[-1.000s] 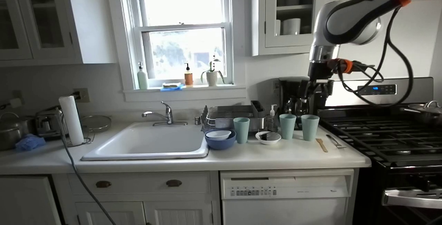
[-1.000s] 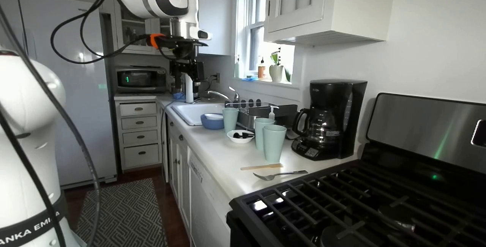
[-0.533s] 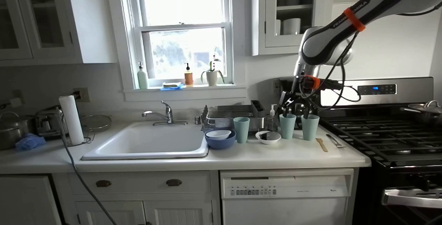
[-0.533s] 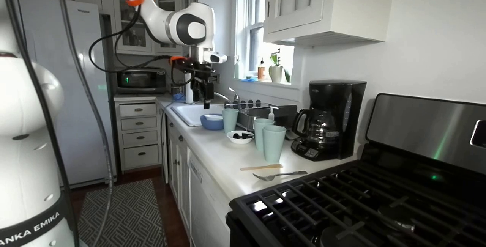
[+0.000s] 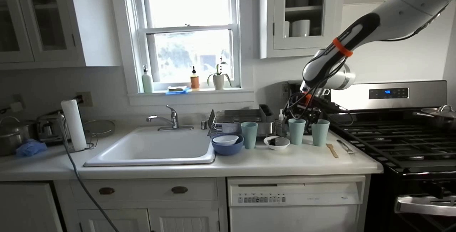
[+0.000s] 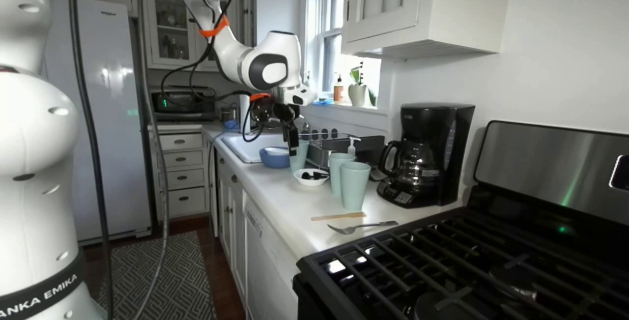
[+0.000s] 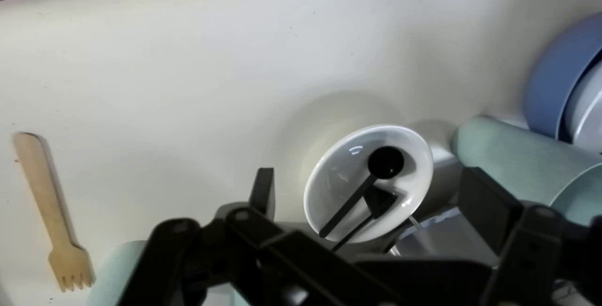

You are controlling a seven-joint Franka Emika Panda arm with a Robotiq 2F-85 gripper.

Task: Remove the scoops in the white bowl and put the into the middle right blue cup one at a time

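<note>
My gripper [image 7: 371, 191] is spread wide, holding nothing. On the countertop [image 7: 164, 85], between pale blue-green cups [image 5: 249, 135], I see the glossy white bowl [image 7: 331, 176] with two black scoops [image 7: 385, 162], one round-headed, one angular.

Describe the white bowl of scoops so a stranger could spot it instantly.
In an exterior view, scan the counter right of the sink. Between the leftmost aqua cup and middle aqua cup sits the white bowl. Unlike the pale bowl nested in the blue bowl, it holds black scoops.

Daylight from blown-out window [image 5: 188, 29]; soft shadow beside white bowl [image 7: 334, 184].
</note>
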